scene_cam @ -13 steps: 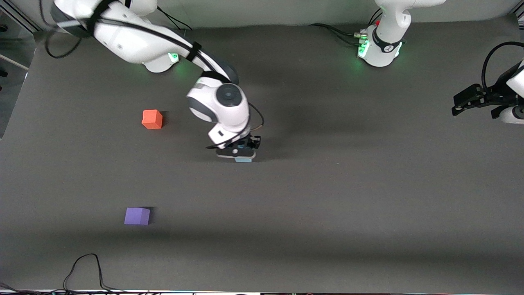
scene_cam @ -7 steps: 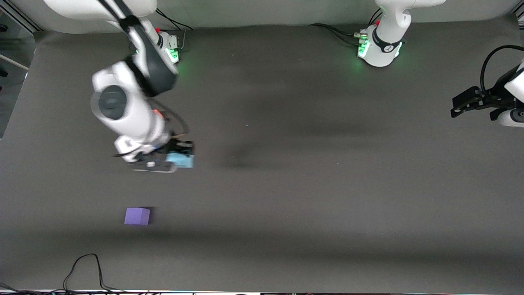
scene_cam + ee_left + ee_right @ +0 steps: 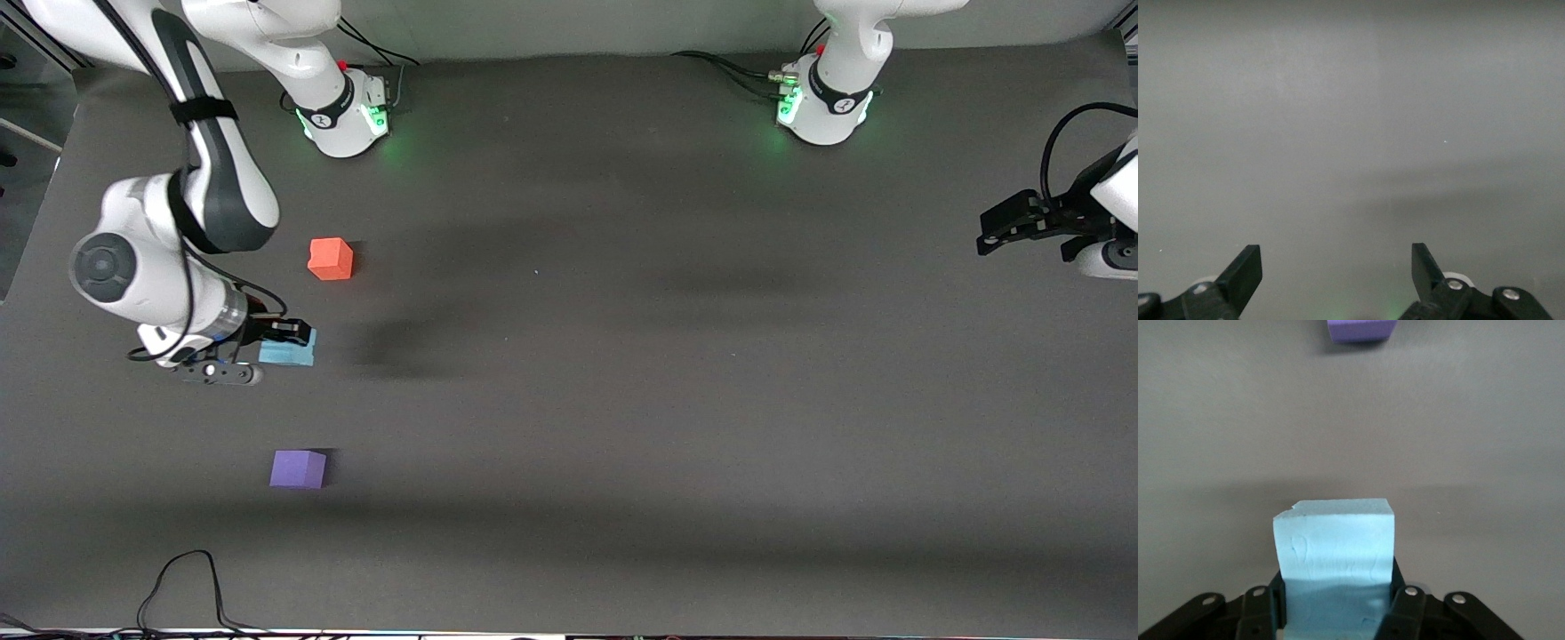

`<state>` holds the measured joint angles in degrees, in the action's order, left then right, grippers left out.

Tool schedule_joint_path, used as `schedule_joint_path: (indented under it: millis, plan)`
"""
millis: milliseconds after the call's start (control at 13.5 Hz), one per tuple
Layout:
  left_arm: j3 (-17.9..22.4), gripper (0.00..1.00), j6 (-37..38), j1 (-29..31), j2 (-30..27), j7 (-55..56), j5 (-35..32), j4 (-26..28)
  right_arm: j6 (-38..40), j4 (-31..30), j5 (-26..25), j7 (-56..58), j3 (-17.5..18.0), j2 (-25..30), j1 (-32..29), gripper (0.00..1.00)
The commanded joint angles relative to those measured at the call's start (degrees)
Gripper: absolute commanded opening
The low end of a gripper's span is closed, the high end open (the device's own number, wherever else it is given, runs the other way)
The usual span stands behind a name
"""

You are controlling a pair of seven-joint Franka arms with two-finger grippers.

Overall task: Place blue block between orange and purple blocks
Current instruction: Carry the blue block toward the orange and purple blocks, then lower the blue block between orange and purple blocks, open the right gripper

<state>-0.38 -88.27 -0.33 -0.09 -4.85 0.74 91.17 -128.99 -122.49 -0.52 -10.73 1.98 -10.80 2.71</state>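
Grey table, blue block held over bare stretch between orange block, purple block

Blue block aloft between orange block, purple block

- A robotics lab bench is indicated, not a home or shop.
- Two white arm bases are bolted along one edge of the table: right arm base, left arm base. Green status lights are lit on both.
- The table is covered edge to edge by a plain dark grey matte sheet, as used for test surfaces.
- Black cables are run openly from the bases; another loose cable is looped at the edge nearest the front camera.
- Only three plain coloured test cubes are set out: orange block, purple block, blue block.
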Motion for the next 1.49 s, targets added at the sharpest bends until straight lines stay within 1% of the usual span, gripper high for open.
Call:
schedule_joint_path:
  millis: [0, 149, 446, 743, 818, 892, 966, 1041, 1115, 1412]
  plan:
    - [0.2, 1.0, 1.5, -0.3, -0.2, -1.1, -1.3, -0.4, -10.0, -7.3, 1.1, 1.2, -0.6, -0.5, 0.7, 0.45]
    - [0.3, 1.0, 2.0, -0.3, -0.4, -1.2, -1.3, -0.3, -12.9, -7.8, 0.9, 1.2, -1.0, -2.2, 0.7, 0.46]
    - [0.3, 1.0, 2.1, -0.4, -0.5, -1.1, -1.4, -0.3, -21.0, -10.9, 0.3, 1.7, -1.8, -5.2, 0.7, 0.46]
    - [0.2, 1.0, 2.1, -0.4, -0.4, -1.2, -2.4, -0.3, -23.9, -11.3, 0.2, 3.0, -1.8, -7.6, 0.7, 0.49]
    - [0.2, 1.0, 2.1, -0.6, -0.5, -1.1, -2.4, -0.3, -24.0, -11.3, 0.2, 3.0, -1.8, -7.8, 0.7, 0.53]
    - [0.1, 1.0, 2.1, -0.8, -0.4, -1.0, -2.5, -0.3, -24.0, -11.3, 0.2, 3.0, -1.8, -7.7, 0.8, 0.75]
    - [0.0, 1.0, 2.0, -0.8, -0.3, -1.1, -2.4, -0.3, -23.8, -11.3, 0.2, 3.0, -1.8, -7.4, 0.8, 1.0]
    - [0.0, 1.0, 2.0, -0.7, -0.3, -1.1, -2.4, -0.3, -23.3, -11.2, 0.2, 2.9, -1.8, -6.4, 0.8, 1.0]
    - [0.0, 1.0, 1.8, -0.8, -0.3, -1.1, -2.4, -0.2, -21.3, -11.1, 0.2, 2.8, -2.0, -3.8, 0.7, 1.0]
    - [0.0, 1.0, 0.8, -0.7, -0.3, -1.1, -2.3, 0.1, -5.5, -8.6, 0.3, 2.9, -2.1, 11.2, 0.7, 1.0]
